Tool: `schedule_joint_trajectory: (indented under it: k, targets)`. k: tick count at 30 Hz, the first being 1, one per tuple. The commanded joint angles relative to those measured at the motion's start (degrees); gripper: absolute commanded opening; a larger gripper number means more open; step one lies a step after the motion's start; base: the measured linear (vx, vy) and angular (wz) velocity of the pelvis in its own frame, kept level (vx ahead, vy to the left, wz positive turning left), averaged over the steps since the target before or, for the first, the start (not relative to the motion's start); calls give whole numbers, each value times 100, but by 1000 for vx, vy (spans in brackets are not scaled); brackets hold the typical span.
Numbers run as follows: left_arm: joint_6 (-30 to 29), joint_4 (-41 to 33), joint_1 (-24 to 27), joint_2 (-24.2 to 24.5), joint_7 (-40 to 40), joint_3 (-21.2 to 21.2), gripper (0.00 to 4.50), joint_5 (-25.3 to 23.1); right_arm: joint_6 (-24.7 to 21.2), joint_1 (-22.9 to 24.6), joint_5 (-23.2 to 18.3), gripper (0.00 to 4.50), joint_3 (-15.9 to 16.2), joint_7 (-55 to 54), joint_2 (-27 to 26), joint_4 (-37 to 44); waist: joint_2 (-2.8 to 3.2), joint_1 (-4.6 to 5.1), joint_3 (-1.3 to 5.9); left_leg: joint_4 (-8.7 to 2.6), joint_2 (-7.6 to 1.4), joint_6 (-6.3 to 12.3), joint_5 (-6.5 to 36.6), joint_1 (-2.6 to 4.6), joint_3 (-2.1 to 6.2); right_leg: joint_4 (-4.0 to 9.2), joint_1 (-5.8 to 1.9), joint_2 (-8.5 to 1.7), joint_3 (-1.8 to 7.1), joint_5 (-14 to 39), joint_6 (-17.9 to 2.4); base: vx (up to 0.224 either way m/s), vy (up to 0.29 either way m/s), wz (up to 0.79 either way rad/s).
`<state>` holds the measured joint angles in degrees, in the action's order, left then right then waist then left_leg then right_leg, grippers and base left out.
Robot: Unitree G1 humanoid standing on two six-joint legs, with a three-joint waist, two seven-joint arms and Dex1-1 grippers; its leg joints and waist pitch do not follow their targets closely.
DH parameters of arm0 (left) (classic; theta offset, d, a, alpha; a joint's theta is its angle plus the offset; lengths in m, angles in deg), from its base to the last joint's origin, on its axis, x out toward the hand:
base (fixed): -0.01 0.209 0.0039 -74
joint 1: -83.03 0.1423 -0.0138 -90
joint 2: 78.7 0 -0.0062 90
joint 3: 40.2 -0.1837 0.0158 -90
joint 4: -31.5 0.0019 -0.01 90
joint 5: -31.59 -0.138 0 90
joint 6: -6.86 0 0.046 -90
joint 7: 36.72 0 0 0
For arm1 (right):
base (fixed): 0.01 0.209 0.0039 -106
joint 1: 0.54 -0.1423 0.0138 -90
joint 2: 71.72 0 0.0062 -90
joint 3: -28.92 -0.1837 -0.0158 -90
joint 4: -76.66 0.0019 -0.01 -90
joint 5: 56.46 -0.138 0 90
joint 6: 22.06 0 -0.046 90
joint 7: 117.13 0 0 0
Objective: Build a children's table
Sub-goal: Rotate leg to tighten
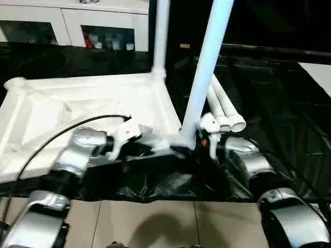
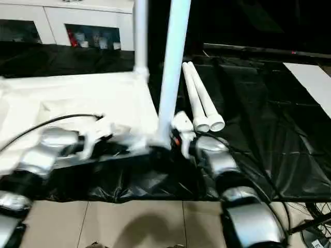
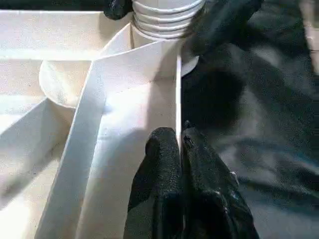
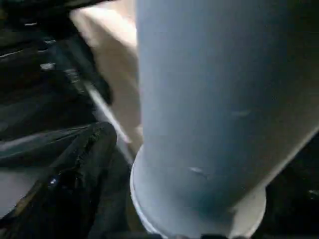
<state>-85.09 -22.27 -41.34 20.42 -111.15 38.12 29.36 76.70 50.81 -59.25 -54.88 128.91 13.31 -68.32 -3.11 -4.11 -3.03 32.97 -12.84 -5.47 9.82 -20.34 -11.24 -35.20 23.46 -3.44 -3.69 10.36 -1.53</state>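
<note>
Left gripper (image 3: 180, 149) pinched closed; both silver forearms (image 1: 77, 155) reach forward, converging.

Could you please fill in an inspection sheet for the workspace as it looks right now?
Surface: black-covered work table, creased.
Job's things: white table top lying underside up; one leg upright in the far corner socket; a second leg standing at the near corner; two spare legs lying beside it.
Clutter: nothing seen.
Grippers: left gripper shut on the top's rim; right gripper at the near leg's base.
Cables: black cable over the left forearm.
Surroundings: white cabinet behind, tiled floor.
</note>
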Motion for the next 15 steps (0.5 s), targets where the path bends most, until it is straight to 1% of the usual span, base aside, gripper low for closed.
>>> schedule_joint_trajectory:
  k: [1,2,4,5,6,8,10,11,14,15]
  targets:
    - [97,-192,-10,-106,-303,-187,0,200,-66,1,-28,404,323,640,-29,256,-12,-23,354,-322,-115,395,1091,24,21,369,-296,-417,267,1108,-1234,0,0,0]
    - [111,-206,-3,-64,-382,-199,0,214,-82,12,-37,389,379,812,17,287,-4,-48,350,-324,-122,364,1125,37,23,377,-285,-430,273,1221,-1216,0,0,0]
    - [120,-240,13,4,-526,-232,0,217,-90,14,-32,389,451,1025,73,312,-4,-63,347,-329,-125,332,1145,43,24,385,-280,-435,274,1281,-1209,0,0,0]
    - [109,-261,19,27,-609,-240,0,225,-101,9,-45,379,459,1116,85,330,-3,-77,346,-331,-131,311,1134,49,21,381,-273,-435,278,1266,-1209,0,0,0]
    - [100,-269,21,29,-636,-240,0,234,-112,7,-54,361,453,1132,85,337,-17,-81,346,-332,-129,303,1121,49,22,381,-275,-430,277,1258,-1209,0,0,0]
    - [80,-282,26,34,-700,-236,0,271,-185,4,-95,355,443,1257,83,379,-16,-94,352,-332,-124,290,1072,52,21,367,-278,-429,278,1176,-1224,0,0,0]
    - [80,-294,43,32,-718,-253,0,270,-188,15,-94,329,436,1221,58,390,-18,-92,354,-329,-125,287,1055,51,21,362,-280,-429,278,1140,-1237,0,0,0]
    - [90,-295,56,21,-720,-264,0,267,-192,43,-87,329,435,1209,39,424,-19,-96,352,-331,-124,284,1046,50,21,362,-281,-427,277,1136,-1233,0,0,0]
    - [67,-257,56,-99,-487,-237,0,245,-240,157,-53,299,367,770,-85,476,-30,-97,351,-331,-118,269,1016,47,21,363,-281,-429,277,1162,-1200,0,0,0]
    - [37,-248,53,-153,-376,-216,0,243,-258,180,-6,291,325,448,-146,439,-39,-94,346,-334,-117,249,1039,48,20,374,-276,-431,279,1239,-1170,0,0,0]
